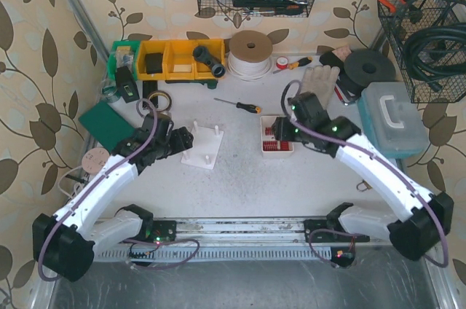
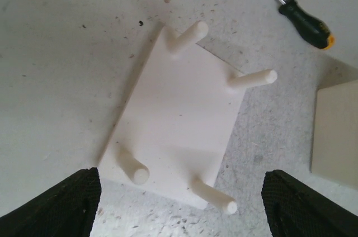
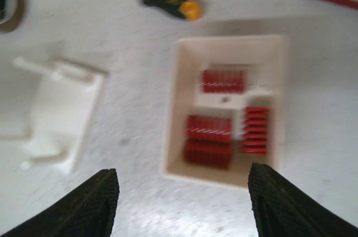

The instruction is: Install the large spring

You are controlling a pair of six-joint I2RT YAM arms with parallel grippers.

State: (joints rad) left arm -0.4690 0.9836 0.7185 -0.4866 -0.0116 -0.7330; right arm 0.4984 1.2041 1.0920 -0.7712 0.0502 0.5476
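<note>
The red springs (image 3: 208, 139) lie in a white tray (image 3: 226, 44) on the surface (image 1: 240, 185), sorted into three compartments. One spring lies in the far compartment and two thicker ones lie side by side in the near-left one. A column of thin ones fills the near-right compartment, too blurred to count. Which of them is the large one cannot be told for sure.

Left of the tray, well apart from it, a white peg plate (image 2: 179, 131) lies flat with four pegs standing up, one near each corner, all of them bare. Behind the gap between tray and plate lies one screwdriver (image 1: 240, 105) with a black and orange handle, touching neither. Behind the tray, farther off, lie a pale glove (image 1: 320, 76) and a large spool of white cord (image 1: 250, 54). Nothing lies between the tray and the plate.

The right arm reaches in from the near right, bent at the elbow. The right gripper (image 3: 182, 203) hangs over the near edge of the tray and points down, its fingers spread with nothing between them.

The left arm reaches in from the near left. The left gripper (image 2: 179, 214) is on the plate's far side from the tray, above the plate's edge. Its fingers are spread wide and pinch nothing.
</note>
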